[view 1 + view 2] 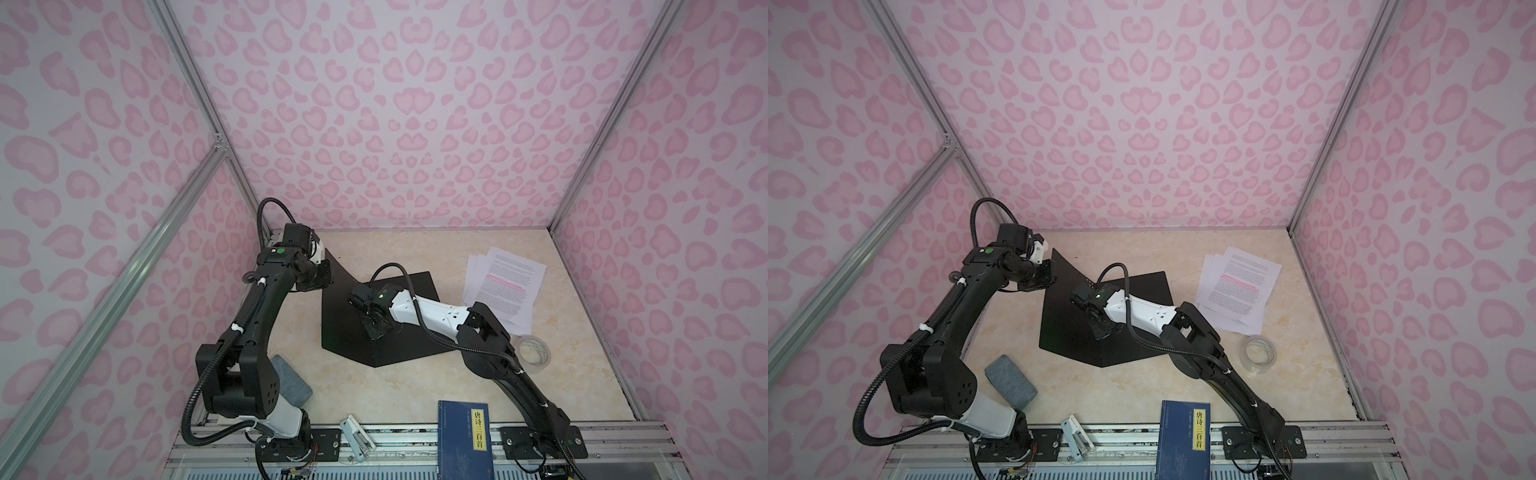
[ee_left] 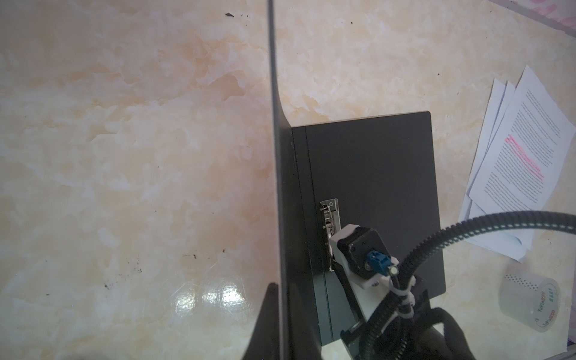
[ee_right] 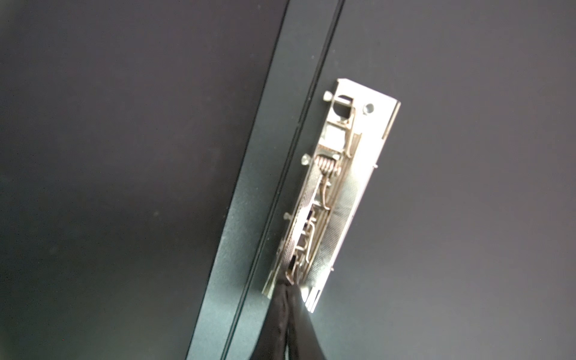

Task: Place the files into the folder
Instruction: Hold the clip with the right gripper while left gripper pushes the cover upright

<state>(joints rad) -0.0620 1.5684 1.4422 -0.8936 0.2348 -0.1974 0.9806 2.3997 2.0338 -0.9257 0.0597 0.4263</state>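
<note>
Left gripper [image 2: 282,321], clenched on the edge of the raised cover [image 2: 280,202] of the folder [image 1: 399,345], held it upright to expose the black inside. Right gripper [image 3: 288,288], likewise clenched, pinched the end of the metal spine clip [image 3: 339,187], probably to release it. Files [image 1: 505,282] lay on the desk [image 1: 374,386], well apart from the folder.
</note>
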